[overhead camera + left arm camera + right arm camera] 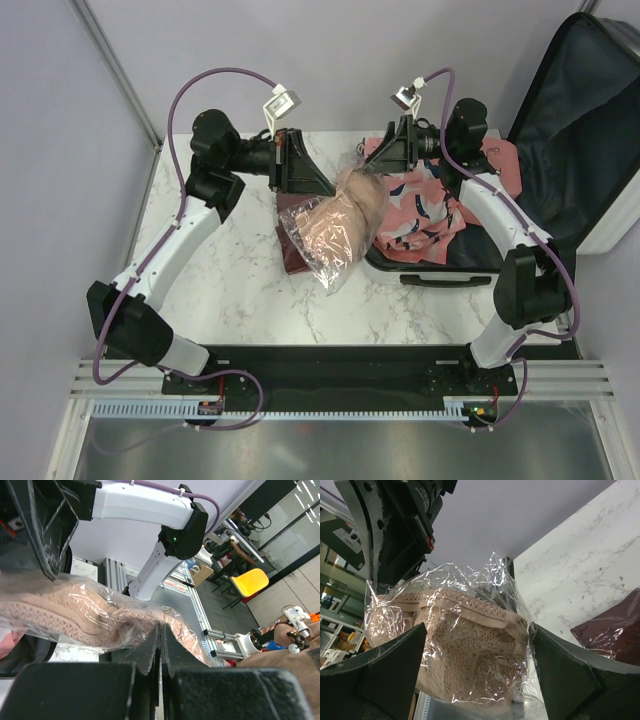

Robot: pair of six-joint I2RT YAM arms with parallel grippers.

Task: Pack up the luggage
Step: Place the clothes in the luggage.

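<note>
The luggage [588,120] lies open at the right of the table, its dark-lined lid upright and pink patterned clothes [425,212] in its base. A beige knitted garment in a clear plastic bag [343,218] hangs between both grippers, beside the case's left edge. My left gripper [301,166] is shut on the bag's film; in the left wrist view the left gripper [161,628] pinches the bag [70,611]. My right gripper [392,156] is open, and in the right wrist view its fingers [400,662] straddle the bag [470,650], the film touching the right one.
A dark red packet [297,255] lies on the marble table [230,290] under the hanging bag, and is also seen as the dark red packet [612,630]. The case's black handle [446,281] sticks out toward me. Grey walls close in the left and back.
</note>
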